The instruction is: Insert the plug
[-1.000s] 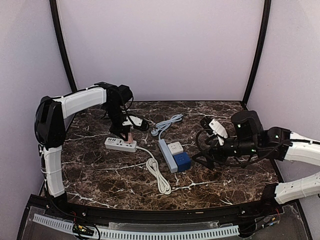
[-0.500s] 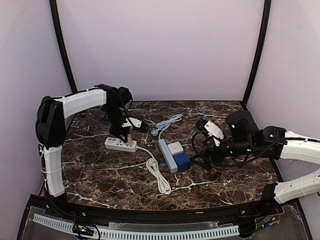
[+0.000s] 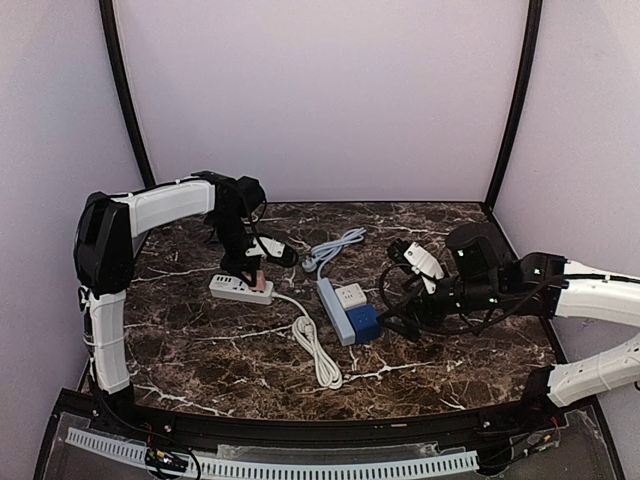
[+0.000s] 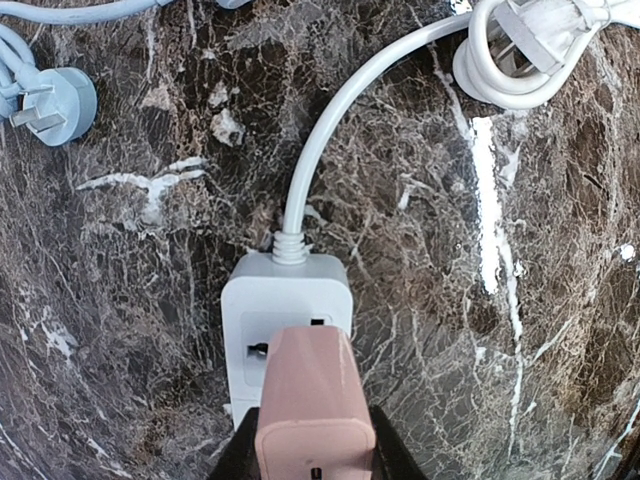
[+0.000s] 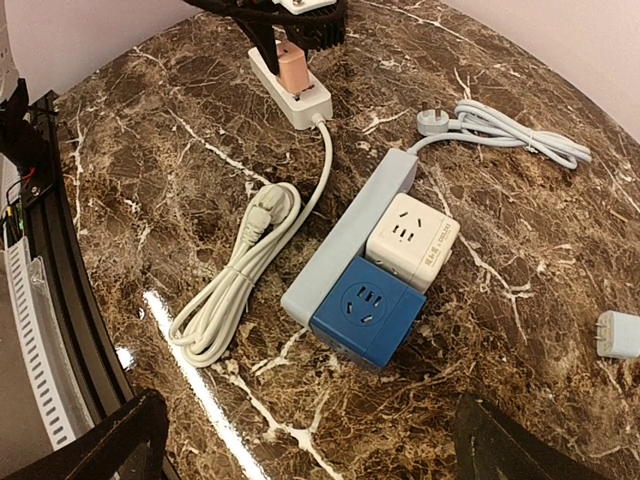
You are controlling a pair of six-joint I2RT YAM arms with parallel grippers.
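My left gripper (image 3: 254, 268) is shut on a pink plug (image 4: 312, 400), its dark fingers (image 4: 232, 458) pressed on both sides. The plug stands upright over the end socket of a white power strip (image 4: 285, 295), beside the strip's cord. I cannot tell whether its prongs are in the slots. Plug (image 3: 259, 277) and strip (image 3: 240, 289) sit at the table's left in the top view. They also show far off in the right wrist view, the plug (image 5: 292, 68) on the strip (image 5: 296, 100). My right gripper (image 3: 396, 318) is open and empty, just right of the blue socket cube (image 5: 368, 310).
A light-blue strip (image 5: 350, 235) carries a white cube (image 5: 412, 240) and the blue cube. The white strip's coiled cord (image 5: 235, 280) lies near the front. A pale blue cable with a plug (image 5: 500, 125) lies at the back. A small white adapter (image 5: 618, 335) lies at the right.
My right arm has stayed close to the blue and white socket cubes. My left gripper has stayed over the white strip with the pink plug.
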